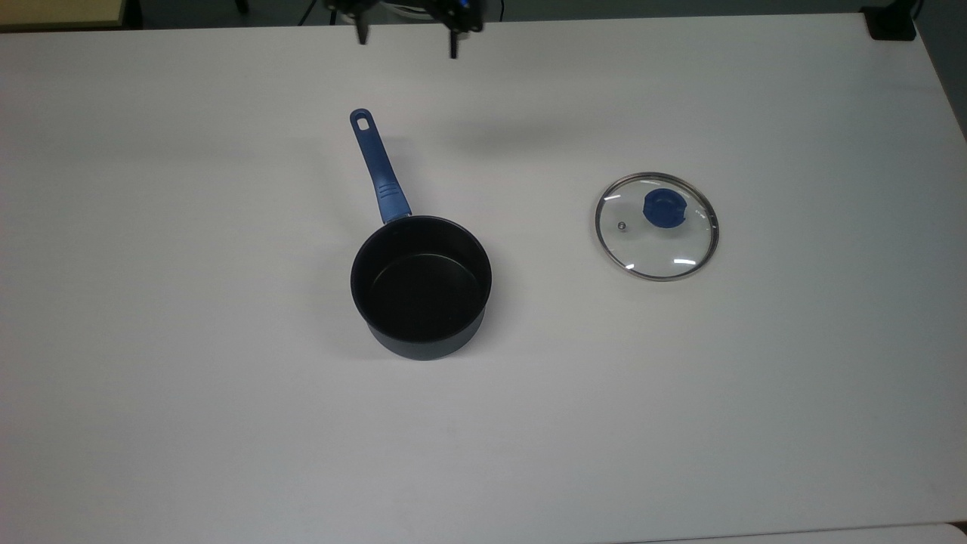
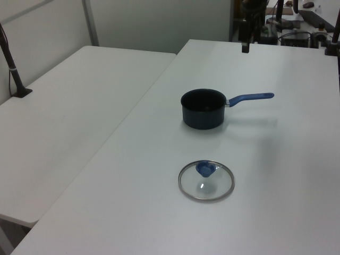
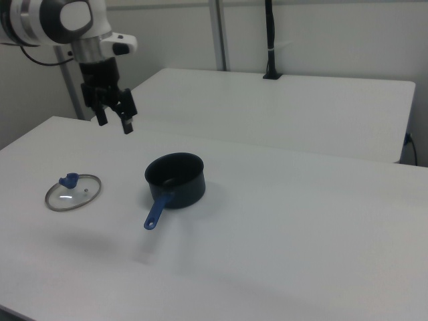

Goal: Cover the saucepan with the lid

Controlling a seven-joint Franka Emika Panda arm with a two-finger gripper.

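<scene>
Nothing is done yet: the tool (image 3: 114,121) hangs released and empty above the desk (image 1: 227,423), with the lid (image 1: 656,227) and the uncovered saucepan (image 1: 421,285) both lying well apart from it.

I see the small round black saucepan (image 1: 421,285) standing upright on the white table, its dark interior open and bare. Its long blue handle (image 1: 379,170), with a hole at the end, points toward the top view's upper left. I find the round clear glass lid (image 1: 656,226) with metal rim and blue knob (image 1: 664,207) lying flat, knob up, well apart on the top view's right.
</scene>
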